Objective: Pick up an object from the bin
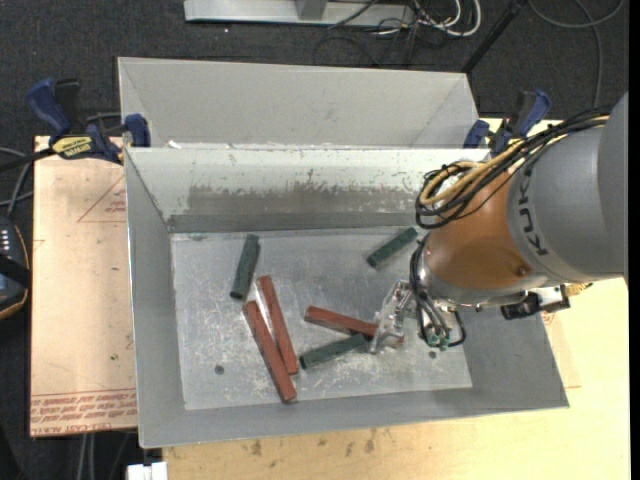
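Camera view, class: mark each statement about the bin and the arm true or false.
1. The gripper is at the right end of a reddish-brown stick. True.
2. Two more reddish-brown sticks lie together at lower left. True.
3. The bin holds a yellow ball. False: it holds reddish-brown sticks and dark green sticks.
4. The arm reaches in from the left. False: it comes from the right.

**Hidden and cut-off bits**

Arm (560, 218) runs off frame at 3 o'clock. Its orange cover (470, 253) blocks the bin (150, 268) floor there. Right end of red-brown bar (335, 319) lost under gripper (388, 330). Dark speck (218, 370) at 7 o'clock, too small to tell.
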`<state>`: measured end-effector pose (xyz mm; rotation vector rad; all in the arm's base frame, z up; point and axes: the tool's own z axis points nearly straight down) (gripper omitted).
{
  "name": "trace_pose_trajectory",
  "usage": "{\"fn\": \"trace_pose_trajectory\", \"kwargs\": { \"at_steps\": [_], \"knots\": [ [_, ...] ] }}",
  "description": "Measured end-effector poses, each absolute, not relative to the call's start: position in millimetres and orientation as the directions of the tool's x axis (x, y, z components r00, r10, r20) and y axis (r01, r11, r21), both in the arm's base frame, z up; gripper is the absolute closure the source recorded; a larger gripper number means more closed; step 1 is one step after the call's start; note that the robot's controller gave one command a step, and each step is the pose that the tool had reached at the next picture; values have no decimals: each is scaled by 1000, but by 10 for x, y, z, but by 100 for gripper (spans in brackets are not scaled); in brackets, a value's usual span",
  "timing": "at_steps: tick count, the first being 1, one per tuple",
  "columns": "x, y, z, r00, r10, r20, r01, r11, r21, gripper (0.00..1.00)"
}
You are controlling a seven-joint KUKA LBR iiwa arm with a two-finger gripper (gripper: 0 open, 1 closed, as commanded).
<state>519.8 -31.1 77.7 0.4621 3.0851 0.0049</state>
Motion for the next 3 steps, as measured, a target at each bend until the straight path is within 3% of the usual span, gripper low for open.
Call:
{"fn": "trace_pose_trajectory", "kwargs": {
  "at_steps": [2, 3],
  "knots": [
    [5202, -310, 791, -956, 293, -19, 293, 956, 6, 100],
    [5177, -307, 864, -957, 292, -5, 292, 957, 2, 100]
  ]
}}
